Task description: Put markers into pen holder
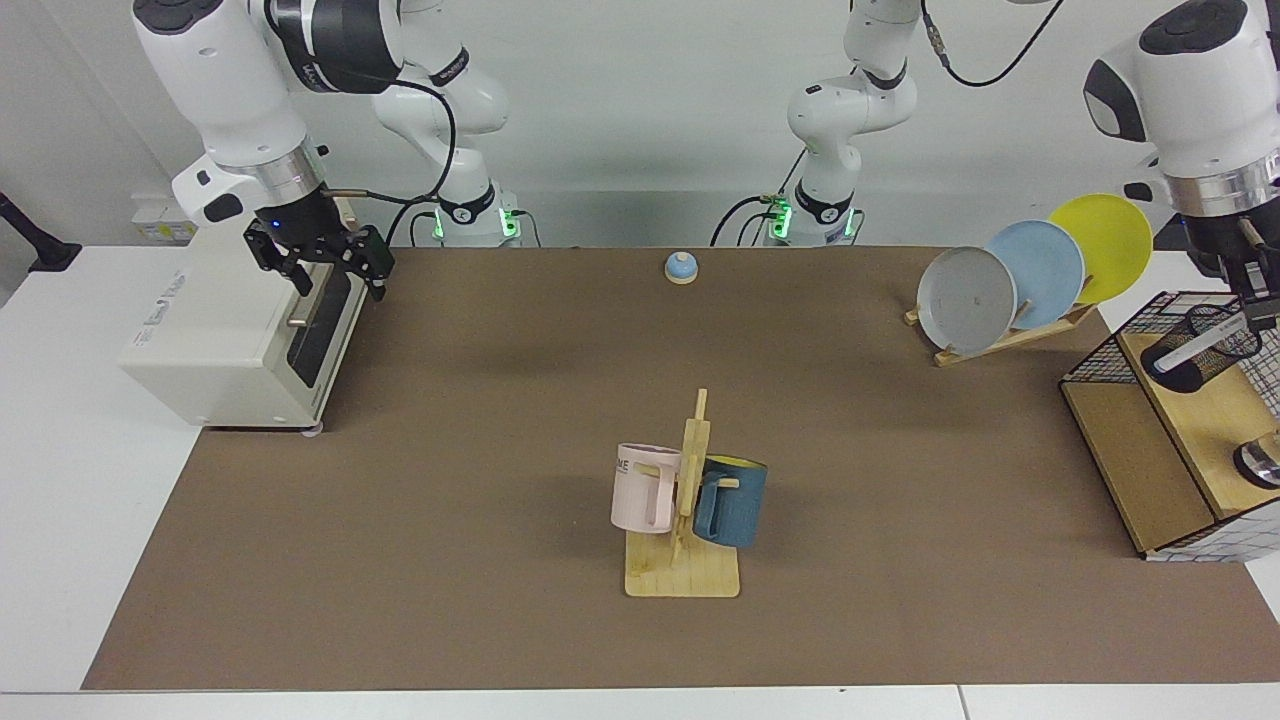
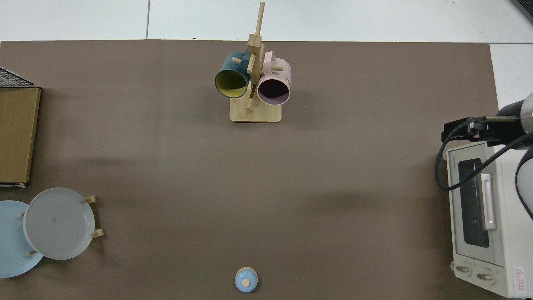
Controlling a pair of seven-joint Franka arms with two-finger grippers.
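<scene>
Only facing view: marker (image 1: 1196, 340), pen holder (image 1: 1201, 347)

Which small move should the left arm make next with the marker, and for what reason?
Probably move the left gripper to line the marker up with the holder's opening. It holds the slim white marker slanted, its lower end not yet inside the small black wire-mesh pen holder, so it's too early to let go. The right gripper waits by the white toaster oven.

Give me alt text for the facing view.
The left gripper holds the marker slanted in front of the pen holder. The right gripper waits open by the toaster oven; two mugs hang mid-table.
</scene>
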